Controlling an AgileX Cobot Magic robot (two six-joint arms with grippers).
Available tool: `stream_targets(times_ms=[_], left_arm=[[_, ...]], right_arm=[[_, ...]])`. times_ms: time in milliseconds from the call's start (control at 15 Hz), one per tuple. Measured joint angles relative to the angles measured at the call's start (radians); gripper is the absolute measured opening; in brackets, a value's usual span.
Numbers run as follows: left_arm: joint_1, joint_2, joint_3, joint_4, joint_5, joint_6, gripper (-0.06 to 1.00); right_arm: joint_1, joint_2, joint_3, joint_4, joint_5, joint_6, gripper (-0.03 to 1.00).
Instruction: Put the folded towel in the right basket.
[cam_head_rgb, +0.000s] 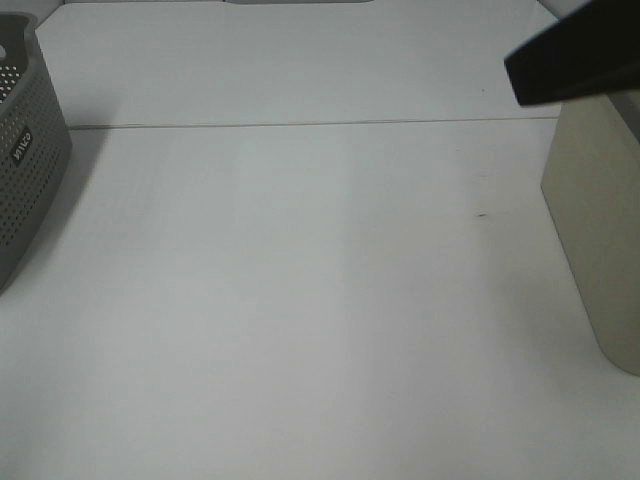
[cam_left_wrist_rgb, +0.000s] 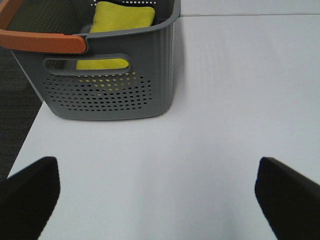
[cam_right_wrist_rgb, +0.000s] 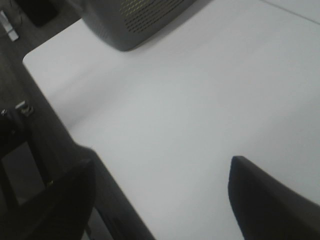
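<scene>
Both pincers, left (cam_left_wrist_rgb: 157, 200) and right (cam_right_wrist_rgb: 160, 200), hang open and empty, the yellow towel (cam_left_wrist_rgb: 122, 17) lying in the grey basket (cam_left_wrist_rgb: 115, 95) ahead of the left one, so fetching it seems next.

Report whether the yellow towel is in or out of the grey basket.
In. The yellow towel lies inside the grey basket, showing above its rim and through its handle slot.

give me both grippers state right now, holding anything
Left gripper: open, holding nothing, over bare table facing the grey basket.
Right gripper: open, holding nothing, over the table edge.
</scene>
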Motion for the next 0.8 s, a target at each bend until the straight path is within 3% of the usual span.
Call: stream_targets(times_ms=[133,533,667,800], left_arm=[[0.0,0.0,0.0,0.0,0.0,0.0,0.99],[0.0,0.0,0.0,0.0,0.0,0.0,0.99],[0.0,0.0,0.0,0.0,0.0,0.0,0.99],[0.0,0.0,0.0,0.0,0.0,0.0,0.99]], right_arm=[[0.046,-0.134,0.0,-0.127,0.052,0.182,0.72],[0.048,-0.483,0.0,-0.536,0.063,0.674,0.71],[0.048,-0.558,0.003,-0.665,0.115,0.741,0.71],[0.048,-0.641,0.078,-0.708,0.153,0.753,0.71]])
